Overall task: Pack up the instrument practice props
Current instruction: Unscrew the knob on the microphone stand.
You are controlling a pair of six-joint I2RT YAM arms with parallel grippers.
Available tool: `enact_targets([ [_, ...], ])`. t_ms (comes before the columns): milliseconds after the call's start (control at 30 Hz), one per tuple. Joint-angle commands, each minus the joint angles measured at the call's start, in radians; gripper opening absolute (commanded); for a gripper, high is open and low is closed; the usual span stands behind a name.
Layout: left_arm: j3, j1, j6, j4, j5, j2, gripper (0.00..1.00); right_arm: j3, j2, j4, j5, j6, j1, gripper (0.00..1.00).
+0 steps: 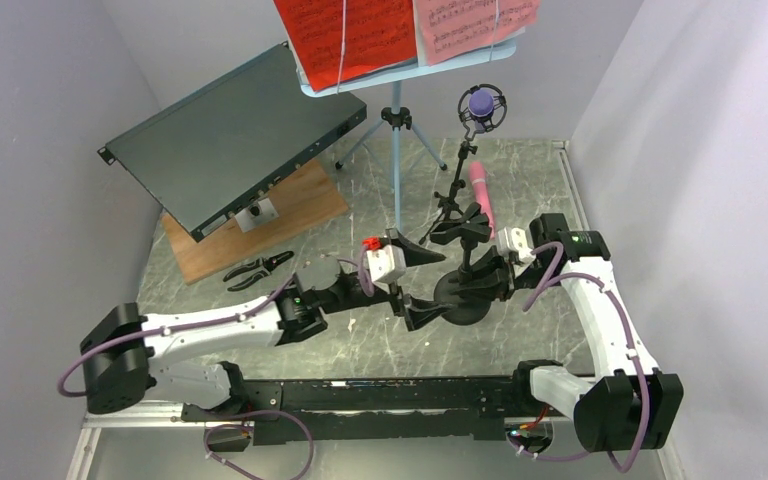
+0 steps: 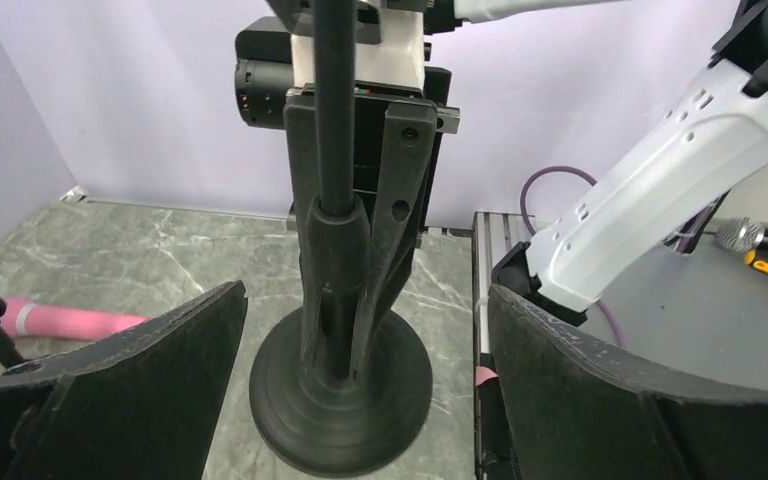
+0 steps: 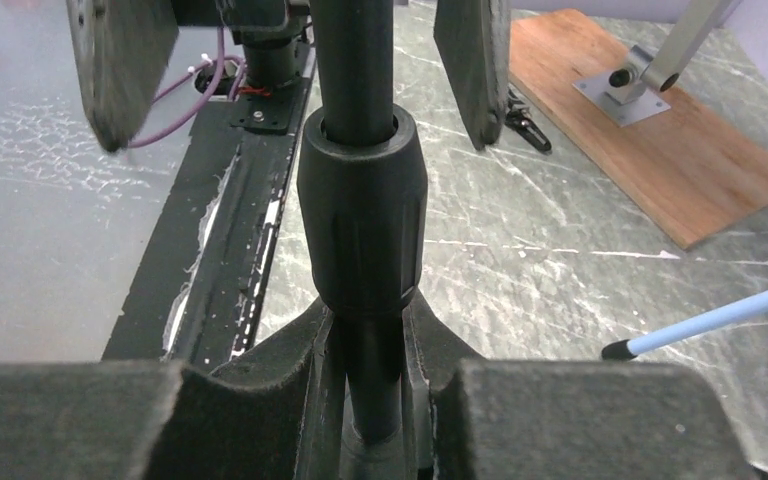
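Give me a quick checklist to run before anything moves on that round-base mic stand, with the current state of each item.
1. Right gripper closed on the pole of the round-base mic stand, below its collar: ok.
2. Left gripper open, fingers on either side of the pole and not touching it: ok.
3. Stand upright, base flat on the table: ok.
4. Pink microphone lying apart from the stand: ok.
5. Purple microphone packed: not ok, it is mounted on the other black stand.
6. Place to pack into: cannot tell, none in view.

Left gripper (image 1: pixel 422 285) jaws spread beside mic stand (image 1: pixel 457 306); right gripper (image 1: pixel 474 270) grips it.
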State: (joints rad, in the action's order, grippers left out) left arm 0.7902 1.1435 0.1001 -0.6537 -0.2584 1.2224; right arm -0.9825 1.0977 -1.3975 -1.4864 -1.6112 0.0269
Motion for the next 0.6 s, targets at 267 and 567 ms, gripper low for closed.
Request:
enact_targets([
  [267,0.094,-0.049,0.034,-0.28,-0.125,0.189,0.75,0.035,-0.026,0.14,-0.15,0.116,0.001,0.0],
  [567,0.119,-0.06,0.116,-0.296,-0.144,0.233,0.34,0.051,-0.025,0.206,-0.127,0.182,-0.001,0.0],
])
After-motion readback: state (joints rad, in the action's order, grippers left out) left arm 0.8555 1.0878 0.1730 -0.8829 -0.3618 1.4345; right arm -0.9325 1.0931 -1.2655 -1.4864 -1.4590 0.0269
